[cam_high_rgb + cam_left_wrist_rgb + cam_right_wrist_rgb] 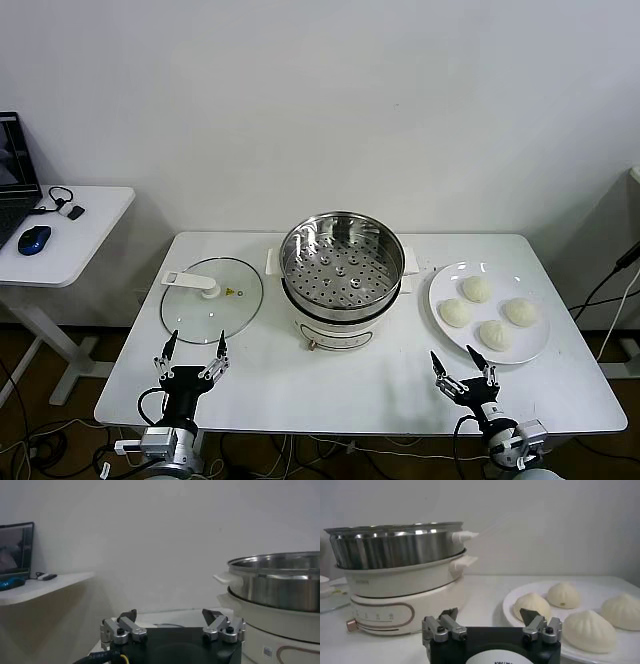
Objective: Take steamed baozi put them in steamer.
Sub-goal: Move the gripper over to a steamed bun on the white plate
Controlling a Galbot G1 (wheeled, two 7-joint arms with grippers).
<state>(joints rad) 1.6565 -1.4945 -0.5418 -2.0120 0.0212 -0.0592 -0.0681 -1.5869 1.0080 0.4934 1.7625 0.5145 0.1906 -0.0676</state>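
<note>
Steel steamer [342, 265] empty; four buns [487, 312] on plate [438, 286]. First pick pending. Right claw [465, 364] released: advance, clench nearest bun gently. Left claw [192, 352] released, parked.

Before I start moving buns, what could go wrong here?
1. The four buns sit close together on the plate; the open right gripper may nudge a neighbour while grabbing one.
2. The steamer has a tall rim; a low carry could hit it.
3. Buns look soft; a hard squeeze may dent them.

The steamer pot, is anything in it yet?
Empty. The steamer shows only its bare perforated tray; all four baozi sit on the white plate.
</note>
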